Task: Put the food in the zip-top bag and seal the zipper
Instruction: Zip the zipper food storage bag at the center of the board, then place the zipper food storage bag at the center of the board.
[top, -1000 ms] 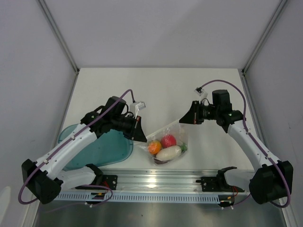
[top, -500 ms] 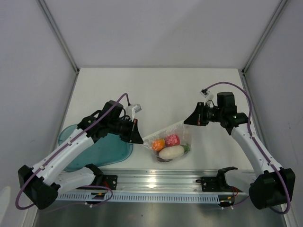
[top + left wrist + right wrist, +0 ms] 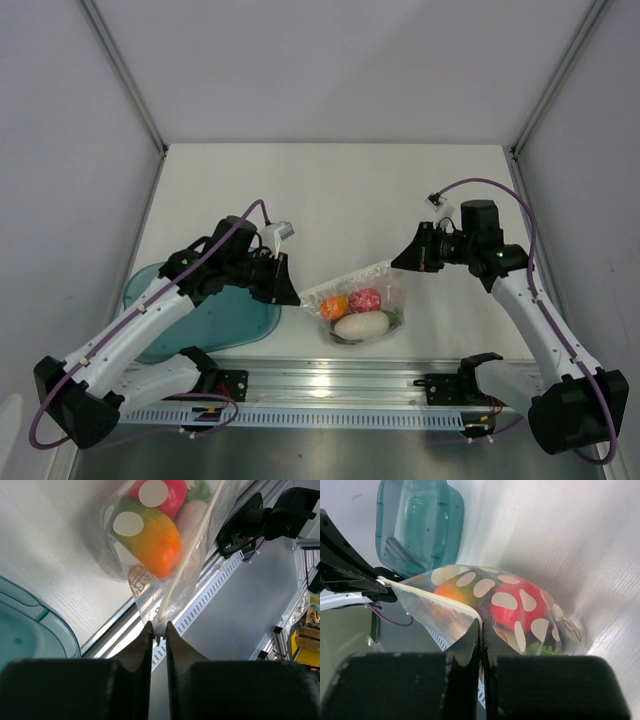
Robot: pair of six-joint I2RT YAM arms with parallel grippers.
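While its lower part rests on the white surface near the front rail, the clear zip-top bag holds the food: an orange piece, a red fruit, a white oblong and a green bit. Its zipper stretches between both arms. The left arm's fingers are clenched on one end, the right arm's fingers on the other. A teal tray lies to the left.

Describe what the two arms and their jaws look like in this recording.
Both arms match: the left arm and right arm have white links joined by black joints and black bases. A purple cable loops along each to a small white connector near the wrist. The jaws are black, flat-faced and taper to thin tips.
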